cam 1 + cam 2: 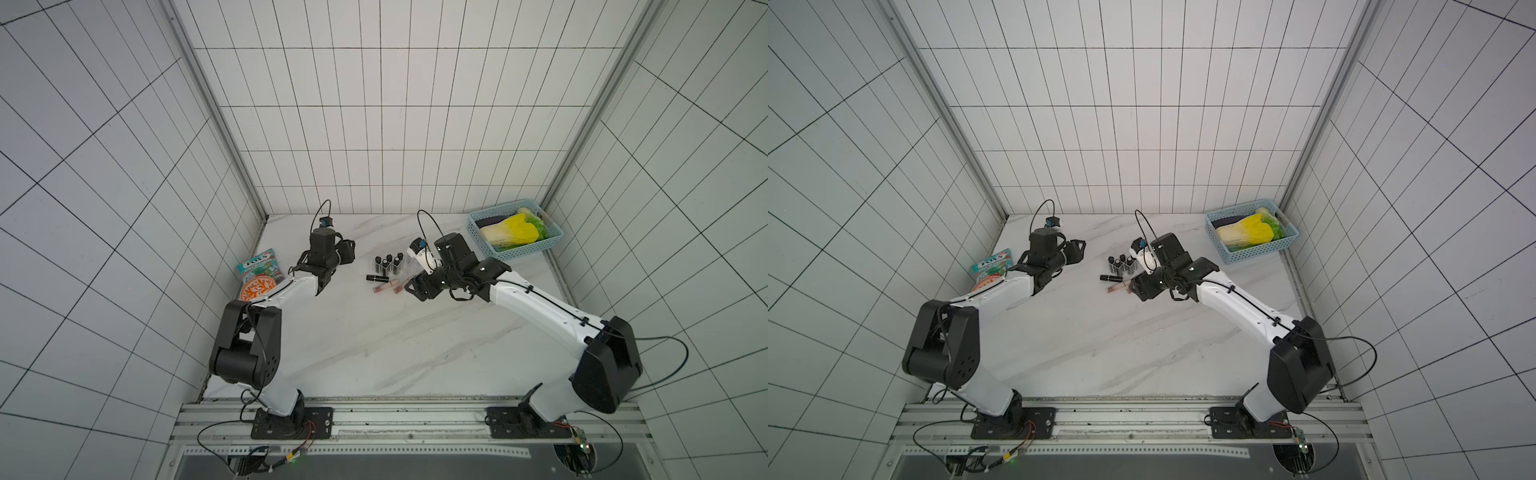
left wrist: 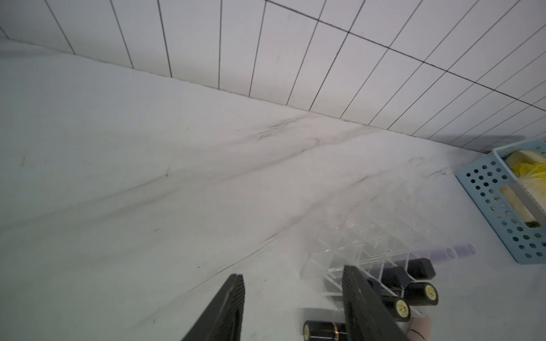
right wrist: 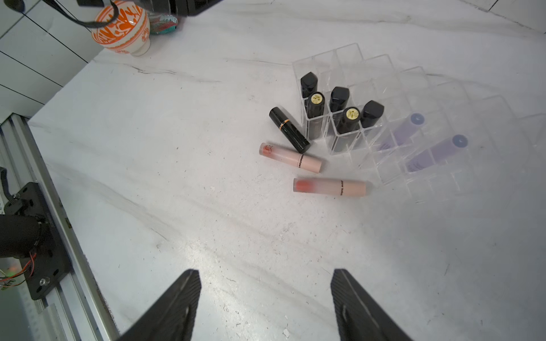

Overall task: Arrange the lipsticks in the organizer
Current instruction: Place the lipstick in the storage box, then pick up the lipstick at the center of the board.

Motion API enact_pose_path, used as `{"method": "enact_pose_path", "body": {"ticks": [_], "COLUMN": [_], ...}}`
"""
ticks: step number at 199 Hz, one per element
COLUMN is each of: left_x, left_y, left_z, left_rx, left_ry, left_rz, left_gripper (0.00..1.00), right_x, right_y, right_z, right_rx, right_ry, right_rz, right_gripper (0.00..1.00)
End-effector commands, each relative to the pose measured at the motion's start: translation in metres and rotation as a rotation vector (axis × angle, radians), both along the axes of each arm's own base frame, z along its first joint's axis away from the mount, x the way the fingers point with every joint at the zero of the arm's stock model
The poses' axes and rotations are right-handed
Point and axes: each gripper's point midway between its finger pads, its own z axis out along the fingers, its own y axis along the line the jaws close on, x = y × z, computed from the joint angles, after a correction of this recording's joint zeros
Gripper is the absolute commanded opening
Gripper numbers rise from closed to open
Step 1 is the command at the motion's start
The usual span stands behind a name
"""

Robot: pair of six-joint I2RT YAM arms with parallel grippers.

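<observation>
left claw [image 2: 294,273] is hovering parted, empty, at nine o'clock of the clear slotted plastic organizer [image 3: 348,56]; right claw [image 3: 265,271] likewise, four o'clock.

White-tiled walls [image 1: 374,124] (dark grout), marble tabletop [image 1: 374,345]

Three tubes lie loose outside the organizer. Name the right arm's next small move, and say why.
Probably: bring the right fingers forward and down onto the nearer pink-red tube and close across it. They stand open and empty over the marble, that tube lies flat closest ahead of them, and the organizer beside it has free slots.
</observation>
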Motion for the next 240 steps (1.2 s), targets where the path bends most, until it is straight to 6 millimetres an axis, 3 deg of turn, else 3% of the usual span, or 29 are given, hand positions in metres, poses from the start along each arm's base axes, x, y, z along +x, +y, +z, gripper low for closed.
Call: {"method": "enact_pose_path", "body": {"ticks": [1, 61, 118, 160, 240], "left_x": [-0.016, -0.025, -0.039, -0.043, -0.041], "left_y": [-0.015, -0.036, -0.034, -0.041, -0.051], "left_z": [-0.019, -0.046, -0.091, -0.117, -0.122], "left_rx": [-0.150, -0.186, -0.135, -0.114, -0.052], "left_ry": [0.118, 0.291, 0.457, 0.544, 0.561], "left_rz": [-0.112, -0.254, -0.279, -0.309, -0.332], "left_gripper": [0.60, 0.65, 0.62, 0.61, 0.61], "right_x": [-0.001, 0.006, 0.019, 0.026, 0.052], "right_y": [-0.002, 0.011, 0.061, 0.080, 0.104], "right_z": [0.000, -0.008, -0.031, -0.052, -0.079], "right_rx": [-0.060, -0.087, -0.152, -0.187, -0.235], "right_ry": [-0.019, -0.022, -0.016, -0.012, -0.050], "right_rz": [0.009, 0.008, 0.074, 0.097, 0.097], "right_gripper": [0.73, 0.73, 0.68, 0.64, 0.62]}}
